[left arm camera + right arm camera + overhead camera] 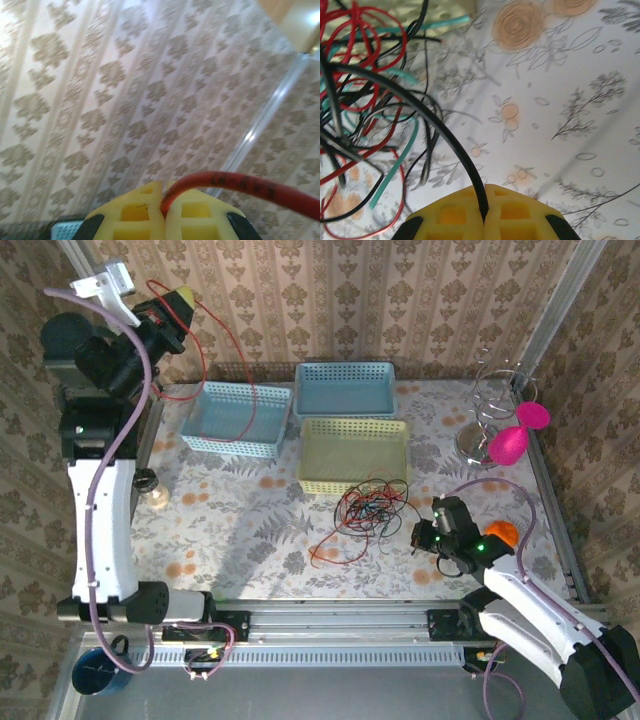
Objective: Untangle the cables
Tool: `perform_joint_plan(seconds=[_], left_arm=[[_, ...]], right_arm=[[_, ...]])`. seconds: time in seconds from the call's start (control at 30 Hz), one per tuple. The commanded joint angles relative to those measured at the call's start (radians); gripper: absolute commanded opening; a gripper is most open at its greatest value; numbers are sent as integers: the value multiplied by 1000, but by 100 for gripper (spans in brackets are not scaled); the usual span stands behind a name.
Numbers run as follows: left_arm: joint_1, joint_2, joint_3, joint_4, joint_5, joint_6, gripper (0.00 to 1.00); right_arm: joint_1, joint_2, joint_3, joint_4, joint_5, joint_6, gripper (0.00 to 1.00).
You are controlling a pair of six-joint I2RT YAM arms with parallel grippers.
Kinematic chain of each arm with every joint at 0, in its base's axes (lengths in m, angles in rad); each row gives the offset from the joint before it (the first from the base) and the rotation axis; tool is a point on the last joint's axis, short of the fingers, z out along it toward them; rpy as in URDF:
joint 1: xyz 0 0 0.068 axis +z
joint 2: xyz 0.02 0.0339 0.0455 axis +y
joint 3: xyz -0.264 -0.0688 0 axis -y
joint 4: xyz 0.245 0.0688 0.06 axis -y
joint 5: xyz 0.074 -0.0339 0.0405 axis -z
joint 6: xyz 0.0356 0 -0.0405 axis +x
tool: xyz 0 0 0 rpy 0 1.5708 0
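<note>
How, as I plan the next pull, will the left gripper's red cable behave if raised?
Probably floppy: the red cable droops in loose curves from the left gripper over the blue basket. Likely light, being thin. It may snag if it joins the tangle.

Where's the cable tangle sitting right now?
In the top view, the cable tangle lies on the table right of centre, just in front of the yellow basket, with the right gripper close by on its right.

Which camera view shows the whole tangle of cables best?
The top external view: the whole tangle lies before the yellow basket. The right wrist view gives a close part, cut off at the edges. The left wrist view has one red cable in the left gripper.
</note>
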Motion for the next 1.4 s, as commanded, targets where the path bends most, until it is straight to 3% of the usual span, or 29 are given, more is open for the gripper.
perform_joint_plan(seconds=[0.0,0.23,0.57,0.73,0.87,1.0,1.07,1.27,1.37], left_arm=[[52,42,-45,43,-24,-4,0],[118,189,-58,138,14,-19,0],[134,510,74,225,141,-57,0],[133,627,101,159,148,-30,0],[131,658,-4,121,110,18,1],[132,646,-105,104,53,23,35],[131,649,-117,89,39,29,47],[130,646,-51,-76,20,70,58],[129,684,95,-291,-28,118,59]], right_arm=[[81,-31,-15,4,-1,43,1],[200,-60,-69,53,30,123,3],[215,1,-51,87,29,125,3],[236,21,-51,96,34,145,4],[242,15,-37,75,38,145,8],[247,-3,-9,23,51,128,15],[247,-11,2,7,58,121,17],[247,-17,34,-21,67,99,23],[247,-16,50,-44,72,90,28]])
